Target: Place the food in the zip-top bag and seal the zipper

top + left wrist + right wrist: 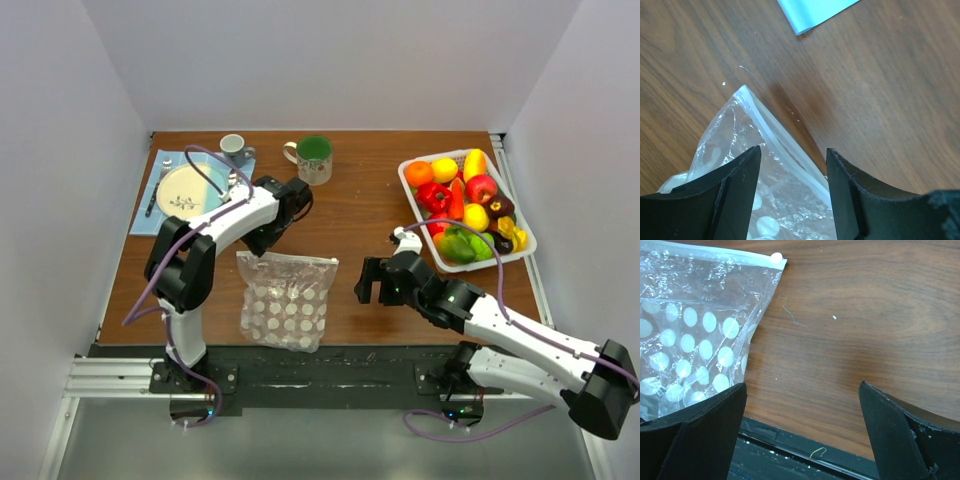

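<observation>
The clear dotted zip-top bag (288, 300) lies flat on the wooden table near the front edge, with its zipper (290, 259) along the far side. My left gripper (262, 246) is open over the bag's far left corner. In the left wrist view its fingers straddle the pale zipper (774, 136) there. My right gripper (372, 283) is open and empty, just right of the bag (690, 335), whose zipper slider (776, 257) shows at the corner. The food (462, 205), red, yellow, orange and green toy pieces, sits in the white basket (404, 172) at the right.
A green-filled mug (314, 158) and a small cup (234, 147) stand at the back. A plate (188, 190) and cutlery rest on a blue mat (148, 218) at the back left; the mat also shows in the left wrist view (815, 12). A black rail (790, 450) borders the table's front edge.
</observation>
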